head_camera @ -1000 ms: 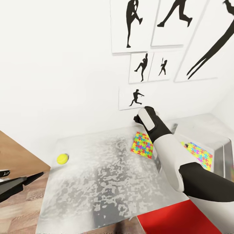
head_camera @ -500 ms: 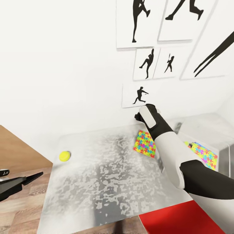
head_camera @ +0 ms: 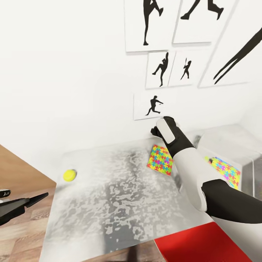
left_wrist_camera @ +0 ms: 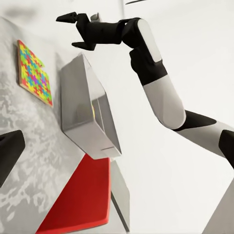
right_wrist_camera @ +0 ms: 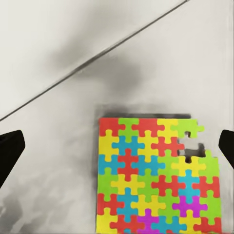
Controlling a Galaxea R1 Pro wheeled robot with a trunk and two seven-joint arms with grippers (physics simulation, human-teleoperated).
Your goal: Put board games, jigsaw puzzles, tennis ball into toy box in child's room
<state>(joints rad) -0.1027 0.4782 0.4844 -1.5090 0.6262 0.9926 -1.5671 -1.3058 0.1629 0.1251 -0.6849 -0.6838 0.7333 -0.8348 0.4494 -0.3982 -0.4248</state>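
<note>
Hovering wide open and empty, right gripper [left_wrist_camera: 78, 30] above the jigsaw puzzle [right_wrist_camera: 156, 178] lying flat on the table [head_camera: 120, 203], beside the toy box [left_wrist_camera: 87, 109]. Thin sheet though, so could easily scrape tabletop or shove it instead of pinching.

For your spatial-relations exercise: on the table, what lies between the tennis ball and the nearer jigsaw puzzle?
Nothing: in the head view, only bare mottled table stretches between the tennis ball and the jigsaw puzzle.
</note>
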